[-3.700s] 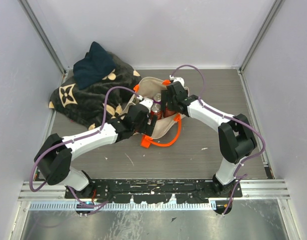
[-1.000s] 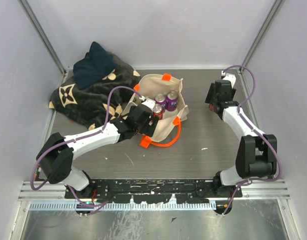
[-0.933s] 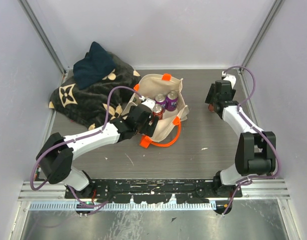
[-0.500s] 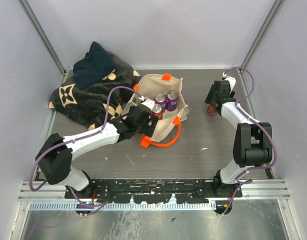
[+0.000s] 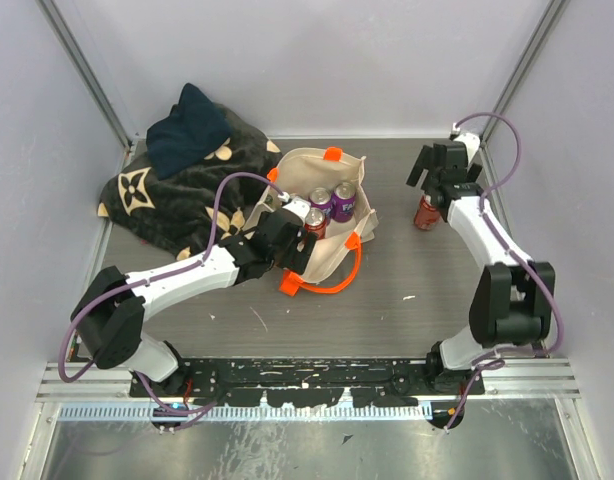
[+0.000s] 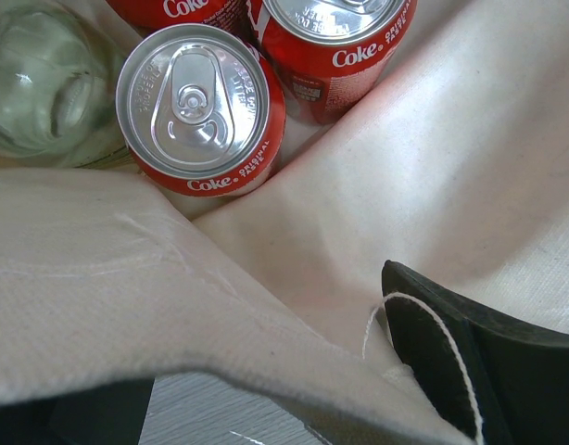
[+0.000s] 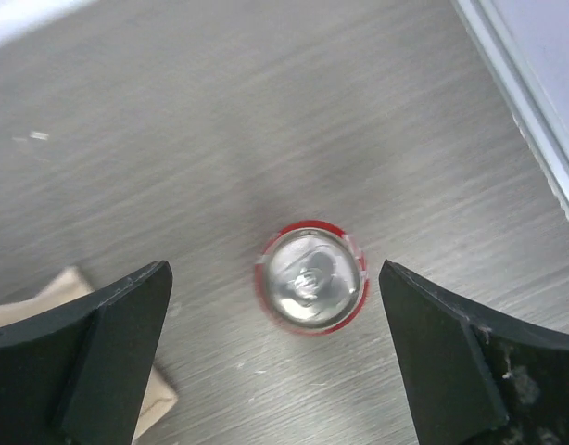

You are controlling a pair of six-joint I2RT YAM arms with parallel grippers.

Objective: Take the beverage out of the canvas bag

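Straddles the near rim of the canvas bag (image 5: 299,170) with the left hand (image 5: 299,235), open around the cloth, near the middle of the table (image 5: 407,280), with Coke cans (image 6: 199,107) and purple cans (image 5: 343,200) upright inside. Moves quickly up and away with the right hand (image 7: 274,271), spread wide apart, from a red can (image 7: 309,286) standing upright and untouched near the table's right edge toward the far corner, well apart from the bag.

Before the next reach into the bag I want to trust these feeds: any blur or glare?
Left wrist view: Coke can lid sharp, clear bottle beside it blurred and pale. Right wrist view: red can slightly soft, streaky sheen on the table, dark fingers sharp. Top view: even light, faint shadows.
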